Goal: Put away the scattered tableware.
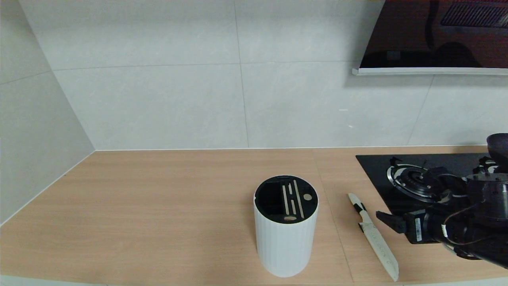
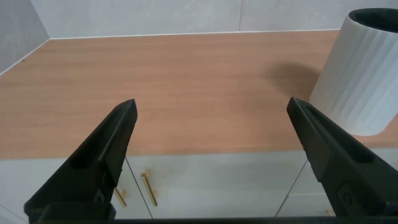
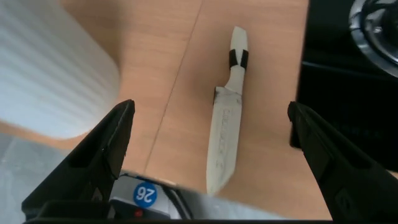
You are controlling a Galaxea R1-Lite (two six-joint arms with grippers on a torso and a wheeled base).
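Observation:
A white knife (image 1: 373, 235) with a black band on its handle lies flat on the wooden counter (image 1: 158, 206), blade toward the front edge. To its left stands a white ribbed cylindrical holder (image 1: 285, 228) with a black slotted top. My right gripper (image 1: 391, 222) hovers just right of the knife, low over the counter. In the right wrist view this gripper (image 3: 210, 112) is open, and the knife (image 3: 227, 124) lies below the gap between its fingers, with the holder (image 3: 50, 74) off to one side. My left gripper (image 2: 211, 106) is open and empty in front of the counter's edge, the holder (image 2: 360, 74) beyond it.
A black gas hob (image 1: 377, 167) with a burner (image 1: 412, 180) lies right of the knife. A dark range hood (image 1: 432, 35) hangs on the tiled wall above it. Cabinet doors with gold handles (image 2: 149, 186) are below the counter's front edge.

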